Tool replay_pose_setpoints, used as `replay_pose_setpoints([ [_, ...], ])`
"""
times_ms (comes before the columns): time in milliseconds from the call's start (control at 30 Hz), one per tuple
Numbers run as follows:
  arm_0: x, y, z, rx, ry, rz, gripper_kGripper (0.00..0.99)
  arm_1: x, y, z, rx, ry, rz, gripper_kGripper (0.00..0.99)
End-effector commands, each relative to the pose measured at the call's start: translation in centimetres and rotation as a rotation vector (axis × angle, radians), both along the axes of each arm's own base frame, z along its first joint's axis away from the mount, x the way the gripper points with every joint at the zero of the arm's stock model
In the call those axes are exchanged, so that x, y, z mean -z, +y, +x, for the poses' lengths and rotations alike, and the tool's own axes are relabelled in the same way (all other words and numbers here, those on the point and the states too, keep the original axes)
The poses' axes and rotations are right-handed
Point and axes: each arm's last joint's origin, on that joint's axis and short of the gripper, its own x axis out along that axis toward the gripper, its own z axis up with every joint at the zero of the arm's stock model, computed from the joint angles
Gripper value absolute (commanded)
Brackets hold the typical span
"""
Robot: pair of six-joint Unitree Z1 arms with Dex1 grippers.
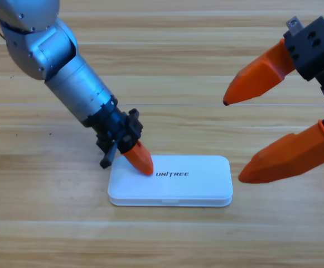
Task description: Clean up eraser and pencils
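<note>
Looming at the right edge, our right gripper (237,139) waits with jaws spread wide. We press the left gripper (142,162), jaws seemingly together, onto the white case (195,187), whose lid is down. Eraser and pencils are unseen, presumably inside; next we stay low on the case.

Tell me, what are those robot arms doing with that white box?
The white case lies shut on the wooden table. The left gripper points down with its orange tip on the lid, near the left end. The right gripper waits at the right edge of the picture, jaws wide open and holding nothing. No eraser or pencils can be seen outside the case.
</note>
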Motion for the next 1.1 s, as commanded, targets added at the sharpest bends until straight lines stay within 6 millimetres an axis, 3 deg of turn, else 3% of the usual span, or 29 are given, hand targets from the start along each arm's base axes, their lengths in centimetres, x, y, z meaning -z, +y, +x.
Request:
replay_pose_setpoints([
  [33, 4.3, -0.8, -1.7, 0.047, 0.100, 0.056, 0.000, 1.2, 0.6, 0.4, 0.000, 0.033, -0.025, 0.960],
  [600, 5.3, 0.0, -3.0, 0.050, 0.118, 0.067, 0.000, 1.5, 0.8, 0.6, 0.004, 0.040, -0.031, 0.960],
  [733, 4.1, 0.1, -3.2, 0.046, 0.103, 0.065, 0.000, 1.5, 0.8, 0.6, 0.004, 0.040, -0.031, 0.960],
  [900, -0.2, 0.6, -4.1, 0.027, 0.067, 0.072, 0.000, 1.5, 0.8, 0.7, 0.004, 0.041, -0.032, 0.960],
  [933, -1.4, 0.7, -4.5, 0.028, 0.053, 0.073, 0.249, 1.6, 0.9, 0.7, 0.004, 0.041, -0.032, 0.960],
  [1000, -4.1, 0.9, -5.4, 0.028, 0.029, 0.073, 0.838, 1.6, 0.9, 0.7, 0.004, 0.042, -0.034, 0.960],
  [1033, -5.6, 1.0, -6.0, 0.029, 0.017, 0.074, 0.943, 1.6, 0.9, 0.7, 0.004, 0.042, -0.034, 0.960],
  [1100, -8.7, 1.0, -7.2, 0.042, -0.010, 0.064, 0.982, 1.6, 0.9, 0.7, 0.004, 0.042, -0.034, 0.960],
])
